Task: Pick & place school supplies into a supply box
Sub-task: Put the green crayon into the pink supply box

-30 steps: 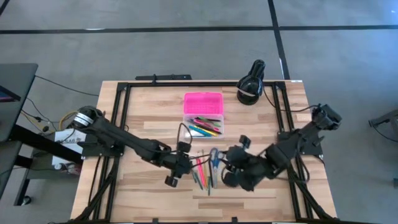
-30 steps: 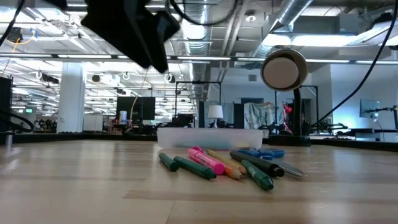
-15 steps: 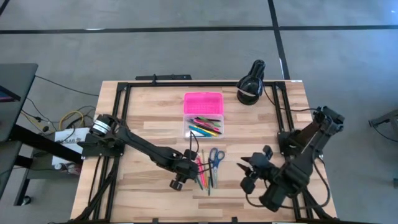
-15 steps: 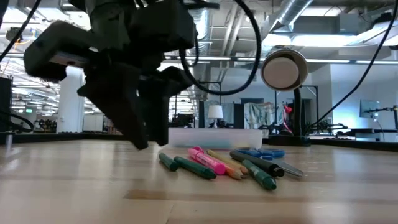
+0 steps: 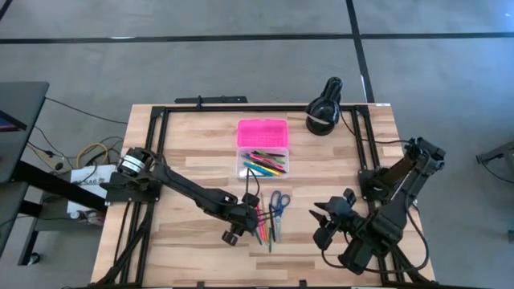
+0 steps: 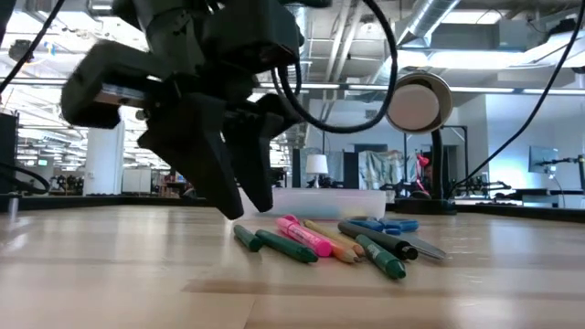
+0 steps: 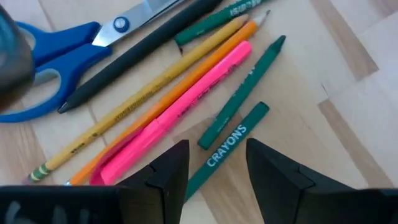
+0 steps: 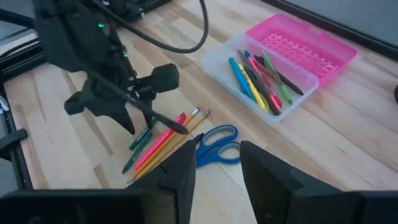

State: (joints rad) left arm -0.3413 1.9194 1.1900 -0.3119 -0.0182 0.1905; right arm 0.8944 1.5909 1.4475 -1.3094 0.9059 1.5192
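The task looks partly done. The supply box [image 5: 262, 152] lies open at the middle of the far half of the table [image 5: 193, 144], its pink lid [image 5: 263, 132] folded back on the far side and several pens and markers [image 8: 258, 74] already lying in the clear base. Left to move is a loose cluster nearer the front edge: blue-handled scissors [image 5: 279, 201], a black pen [image 7: 140, 53], two pencils [image 7: 149, 87], a pink marker [image 7: 180, 112] and three green crayons [image 7: 239, 121], lying close together and partly touching.

The left gripper [image 5: 249, 217] hovers low over the left edge of that cluster, fingers spread and empty, with the lower green crayon showing between them in its wrist view. The right gripper [image 5: 328, 218] waits to the right of the pile, also spread and holding nothing.

The surface is pale wood planking framed by black rails. A black round device [image 5: 324, 112] stands at the far right corner. Around the table is grey floor; beyond it, a large lit hall with exposed ceiling ducts [image 6: 439, 27].
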